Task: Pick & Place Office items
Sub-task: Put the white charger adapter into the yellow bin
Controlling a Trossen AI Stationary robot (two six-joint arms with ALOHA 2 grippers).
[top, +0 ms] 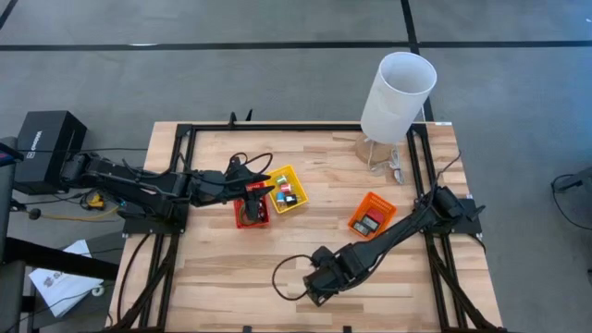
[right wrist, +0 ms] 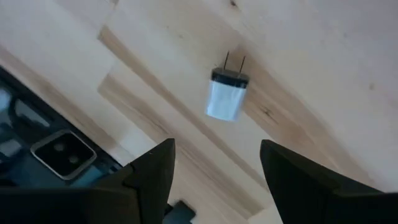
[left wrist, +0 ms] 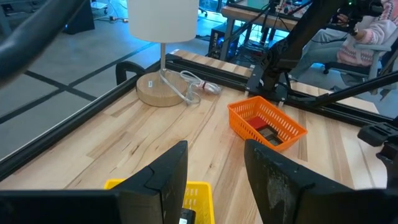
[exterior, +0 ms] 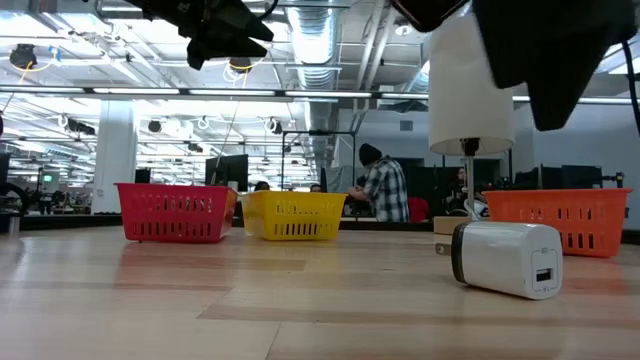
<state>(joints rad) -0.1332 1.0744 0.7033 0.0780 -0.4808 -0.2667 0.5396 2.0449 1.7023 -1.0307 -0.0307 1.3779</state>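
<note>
White charger block [exterior: 505,258] lies on the wooden surface [exterior: 300,300], directly beneath the right gripper [right wrist: 217,168], its fingers spread wide and empty. Left gripper [left wrist: 214,180], fingers parted, hangs over the red tray [top: 252,211] and yellow tray [top: 287,188].

Wood table [top: 213,277] — red tray [top: 252,212] under left gripper [top: 262,191], yellow tray [top: 288,188] just beyond; orange tray [top: 372,215], lamp [top: 396,97] farther; white charger [right wrist: 226,99] ahead of right gripper [right wrist: 214,165].

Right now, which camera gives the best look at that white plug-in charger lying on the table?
The low view: the white charger lies close up, port facing the camera. The right wrist view shows it from above, prongs visible. The high and left wrist views do not show it.
</note>
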